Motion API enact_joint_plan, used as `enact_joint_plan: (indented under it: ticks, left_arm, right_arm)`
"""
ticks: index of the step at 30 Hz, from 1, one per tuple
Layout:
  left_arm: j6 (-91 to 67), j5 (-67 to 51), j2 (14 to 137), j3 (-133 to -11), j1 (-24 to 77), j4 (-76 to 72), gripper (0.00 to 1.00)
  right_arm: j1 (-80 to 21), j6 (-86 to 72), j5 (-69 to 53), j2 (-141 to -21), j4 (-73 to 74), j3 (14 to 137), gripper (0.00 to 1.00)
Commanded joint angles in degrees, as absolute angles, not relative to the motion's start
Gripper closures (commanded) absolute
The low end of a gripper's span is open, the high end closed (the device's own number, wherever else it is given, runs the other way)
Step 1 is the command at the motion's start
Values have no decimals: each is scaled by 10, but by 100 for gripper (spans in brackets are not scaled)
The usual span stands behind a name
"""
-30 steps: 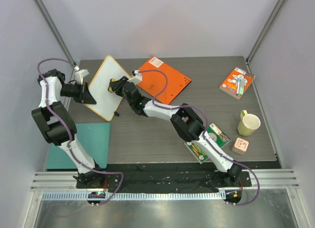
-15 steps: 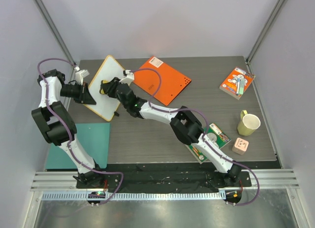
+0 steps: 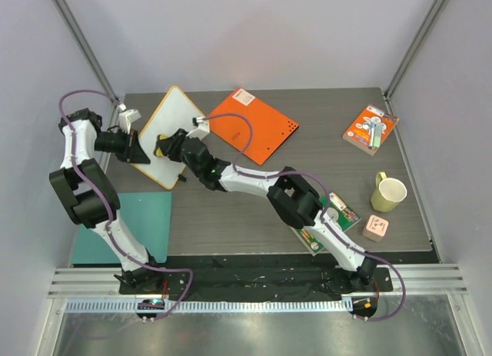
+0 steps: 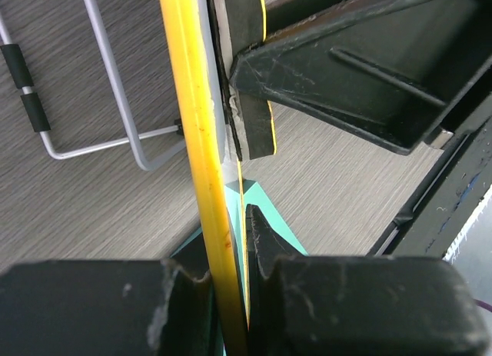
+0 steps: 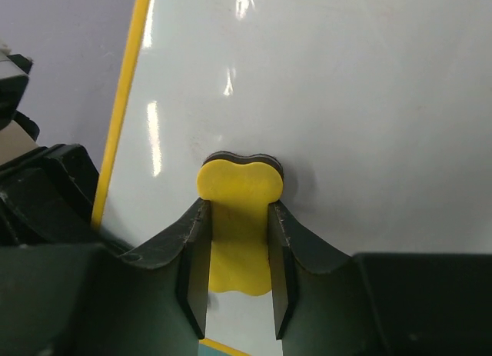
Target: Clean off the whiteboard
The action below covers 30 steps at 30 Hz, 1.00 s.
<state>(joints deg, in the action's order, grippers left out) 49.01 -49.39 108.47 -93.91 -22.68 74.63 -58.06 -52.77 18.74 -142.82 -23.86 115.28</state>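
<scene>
Left arm point(image 3: 81, 194): rises from its base at the lower left of the top view and folds back at the elbow. The forearm then runs rightward in the upper left of the frame. There the left end effector point(image 3: 137, 146) meets the left edge of the flat white rectangular whiteboard with a thin yellow-orange rim point(image 3: 175, 114).

Left wrist view: the rim point(image 4: 196, 102) is seen edge-on. At bottom centre the left end effector point(image 4: 228, 298) has its fingers pressed nearly together, pinching that rim. A bent grey wire stand point(image 4: 115, 87) shows beside the board at upper left.

Whiteboard position: upper left of the dark wood-grain bench point(image 3: 231, 217), turned corner-up like a diamond in the top view. It lies just beside the solid orange flat board point(image 3: 257, 125). A teal sheet point(image 3: 150, 217) lies at lower left.

Right arm point(image 3: 246, 175): stretched from its base at lower right diagonally across the bench toward the upper left, elbow near mid-frame, wrist over the board. The right end effector point(image 3: 164, 146) sits over the board's left-centre area.

Right wrist view: the right end effector point(image 5: 237, 248) is narrowed onto a yellow bone-shaped eraser with a dark underlayer point(image 5: 240, 188), clamping it on both sides. The eraser's far end appears to be against the glossy white face point(image 5: 346, 102). The yellow rim runs up the left part of this frame.
</scene>
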Motion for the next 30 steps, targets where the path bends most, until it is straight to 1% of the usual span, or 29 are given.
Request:
enact_joint_plan:
  ticks: [1, 4, 8, 15, 20, 23, 30]
  left_arm:
    - [595, -525, 1078, -915, -173, 864, 100]
    - [596, -524, 1079, -918, -174, 867, 100]
    - [595, -529, 1083, -923, -173, 870, 100]
    - [596, -530, 1084, -927, -173, 875, 100]
    - [597, -526, 1084, -928, -173, 879, 100]
    - [599, -524, 1083, -929, -173, 880, 100]
    - [600, -523, 1084, -933, -173, 885, 100]
  right_arm:
    - [-582, -569, 189, -1441, -89, 1081, 99]
    - [-578, -578, 200, -1440, -62, 1067, 99]
    - [-585, -573, 173, -1448, -69, 1076, 99]
    - [-627, -498, 135, -1467, -106, 1143, 99]
    - [-641, -469, 129, -1460, -147, 1146, 99]
    - [-641, -437, 148, -1439, -198, 1127, 99]
    - [-638, -365, 219, -1417, -260, 1139, 99]
